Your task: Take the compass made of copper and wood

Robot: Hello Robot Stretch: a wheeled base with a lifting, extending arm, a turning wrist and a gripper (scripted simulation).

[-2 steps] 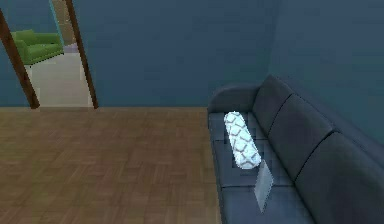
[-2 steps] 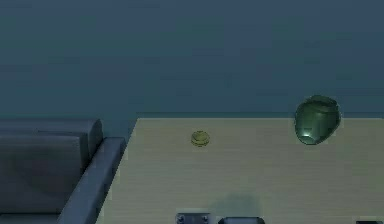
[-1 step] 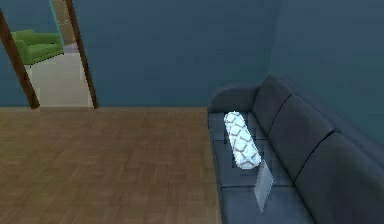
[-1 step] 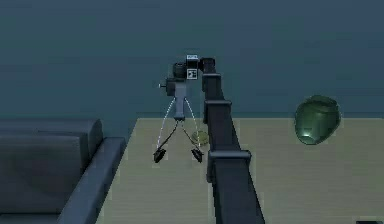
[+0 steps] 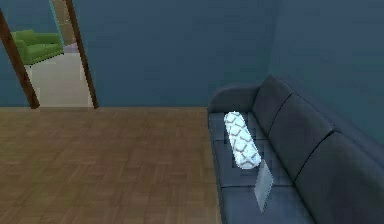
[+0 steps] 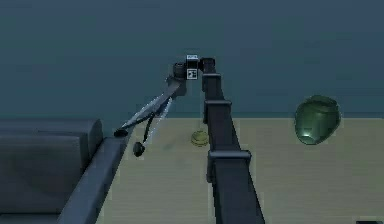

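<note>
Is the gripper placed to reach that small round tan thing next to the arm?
Probably not: in the arm side view the gripper's fingers point away to the left of the small round tan thing, though depth is unclear.

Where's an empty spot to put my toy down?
The wooden floor between the doorway and the sofa is bare. The sofa's seat is crowded: a patterned pillow and a pale flat thing lie there.

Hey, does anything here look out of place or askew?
Mildly: a thin pale flat panel stands on edge on the seat of the dark blue sofa, near a white patterned bolster cushion lying lengthwise. I can't tell what the panel is. Nothing looks spilled or damaged.
</note>
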